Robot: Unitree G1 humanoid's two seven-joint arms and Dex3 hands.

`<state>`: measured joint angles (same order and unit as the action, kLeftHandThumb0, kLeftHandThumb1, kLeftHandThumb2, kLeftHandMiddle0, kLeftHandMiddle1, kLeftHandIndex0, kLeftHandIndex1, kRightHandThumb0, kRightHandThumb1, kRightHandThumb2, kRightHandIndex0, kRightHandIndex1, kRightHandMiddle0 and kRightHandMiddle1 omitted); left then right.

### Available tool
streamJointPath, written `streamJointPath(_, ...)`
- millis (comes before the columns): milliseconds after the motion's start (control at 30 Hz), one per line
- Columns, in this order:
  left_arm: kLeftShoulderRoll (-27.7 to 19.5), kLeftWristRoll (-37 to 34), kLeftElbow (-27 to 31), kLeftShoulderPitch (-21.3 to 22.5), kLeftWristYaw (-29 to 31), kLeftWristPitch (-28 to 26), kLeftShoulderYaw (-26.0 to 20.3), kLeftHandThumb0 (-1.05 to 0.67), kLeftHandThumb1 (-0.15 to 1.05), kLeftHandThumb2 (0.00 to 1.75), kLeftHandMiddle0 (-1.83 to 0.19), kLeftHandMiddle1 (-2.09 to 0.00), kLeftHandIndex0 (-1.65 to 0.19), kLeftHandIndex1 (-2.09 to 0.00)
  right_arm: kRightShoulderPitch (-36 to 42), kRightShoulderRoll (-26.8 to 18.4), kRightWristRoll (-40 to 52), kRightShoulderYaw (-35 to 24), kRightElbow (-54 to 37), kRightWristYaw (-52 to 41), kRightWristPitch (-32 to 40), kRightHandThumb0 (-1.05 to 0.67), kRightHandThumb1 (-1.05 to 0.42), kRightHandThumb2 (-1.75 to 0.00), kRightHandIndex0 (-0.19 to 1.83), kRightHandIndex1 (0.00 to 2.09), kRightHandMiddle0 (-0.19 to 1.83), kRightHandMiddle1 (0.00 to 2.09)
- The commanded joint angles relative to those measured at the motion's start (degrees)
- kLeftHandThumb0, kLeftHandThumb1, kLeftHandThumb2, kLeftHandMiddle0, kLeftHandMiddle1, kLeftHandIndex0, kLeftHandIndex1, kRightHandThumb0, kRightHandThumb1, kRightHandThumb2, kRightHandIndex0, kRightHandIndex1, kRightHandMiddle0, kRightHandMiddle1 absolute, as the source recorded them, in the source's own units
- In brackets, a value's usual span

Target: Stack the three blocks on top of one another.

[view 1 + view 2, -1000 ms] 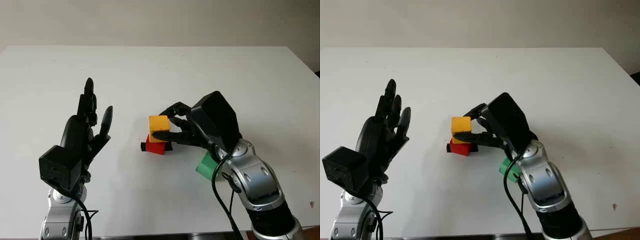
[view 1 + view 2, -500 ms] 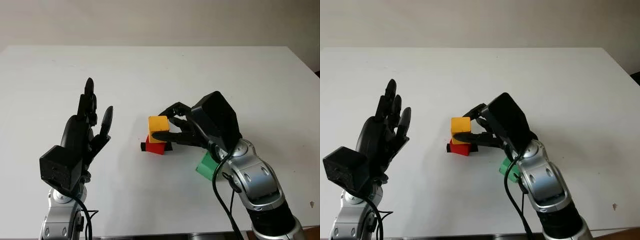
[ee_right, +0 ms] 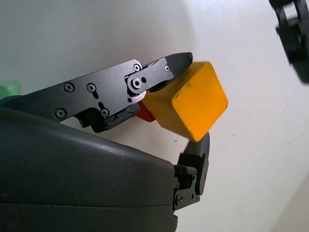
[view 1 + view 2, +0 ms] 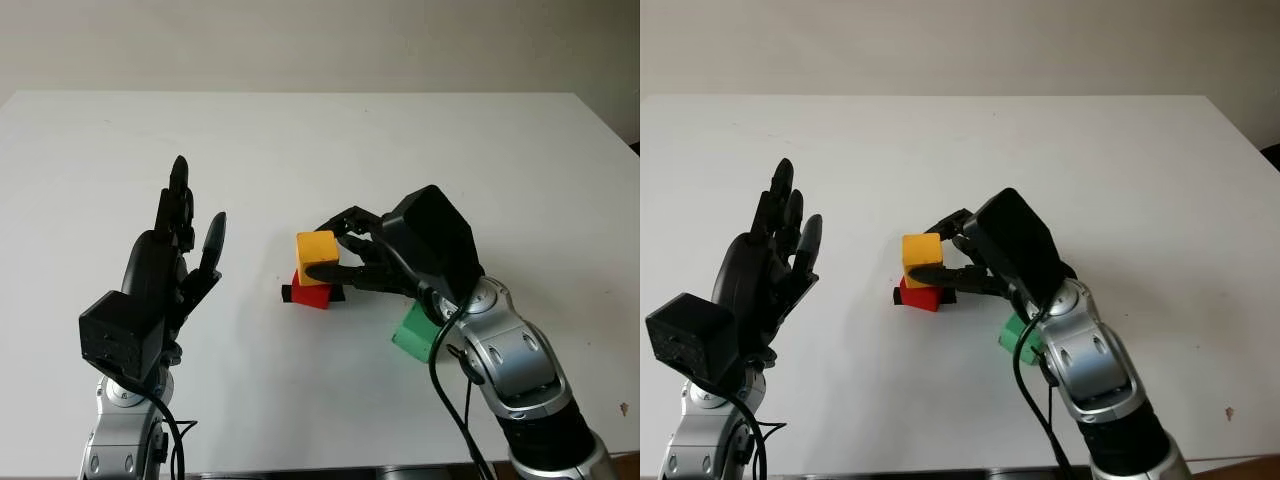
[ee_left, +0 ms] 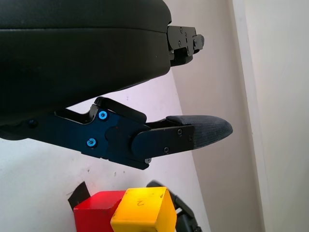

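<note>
The yellow block (image 4: pixel 317 257) sits on the red block (image 4: pixel 312 292) near the table's middle, and my right hand (image 4: pixel 340 250) is opening around the yellow block, one finger in front and others behind. In the right wrist view the yellow block (image 3: pixel 188 101) is between fingertips (image 3: pixel 179 59), with a sliver of the red block (image 3: pixel 144 112) behind it. The green block (image 4: pixel 415 331) lies on the table under my right wrist, partly hidden by the arm. My left hand (image 4: pixel 185 235) is open, raised upright well left of the stack. In the left wrist view the yellow block (image 5: pixel 144 210) tops the red block (image 5: pixel 95 211).
The white table (image 4: pixel 300 140) stretches wide behind and beside the stack. A small black strip (image 4: pixel 287 292) pokes out at the red block's left base. The table's right edge (image 4: pixel 610 125) lies far from the hands.
My right forearm has shifted slightly; the hand stays on the yellow block atop the red one. The left hand has not moved.
</note>
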<state>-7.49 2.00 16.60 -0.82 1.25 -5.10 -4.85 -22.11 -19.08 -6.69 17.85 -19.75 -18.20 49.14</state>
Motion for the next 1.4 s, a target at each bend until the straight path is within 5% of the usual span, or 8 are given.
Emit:
streamJointPath(0,0.1,-0.1,1.0,-0.1,-0.1,0.3,-0.1,-0.66,1.05,0.52,0.09,-0.05,0.08,-0.06,0.3,-1.7,-0.5,0.5,0.4,-1.2,-3.5,-0.57,-0.92,-0.05,-0.03,0.03,0.02,0.38)
streamJointPath(533,-0.3,0.0,0.3,0.7,0.2,0.5,-0.1,-0.68,1.05,0.53,0.09,-0.05,0.08,-0.05,2.6,-7.0,-3.0,-0.4,-3.1,-7.5,-9.9,-0.75,-0.90,-0.05,-0.19,0.00,-0.14,0.12)
streamJointPath(933,-1.1,-0.2,-0.2,0.8,0.8,1.0,-0.7,-0.66,1.05,0.53,0.09,-0.05,0.08,-0.05,2.9,-12.3,5.9,-19.2,-10.2,-11.6,-6.8,-0.72,-0.97,-0.06,-0.12,0.06,0.00,0.13)
streamJointPath(1067,-1.6,-0.4,-0.9,1.1,1.2,1.7,-1.2,-0.67,1.05,0.53,0.10,-0.05,0.09,-0.05,2.8,-18.4,8.4,-23.9,-10.0,-15.8,-9.5,-0.66,-0.93,-0.04,-0.04,0.09,0.10,0.18)
streamJointPath(1367,-3.0,-0.5,-1.7,2.1,2.3,1.9,-1.6,-0.68,1.05,0.54,0.10,-0.05,0.09,-0.05,6.0,-34.2,4.1,-25.1,-5.9,-27.3,-37.4,-0.60,-0.82,-0.03,0.01,0.09,0.29,0.28)
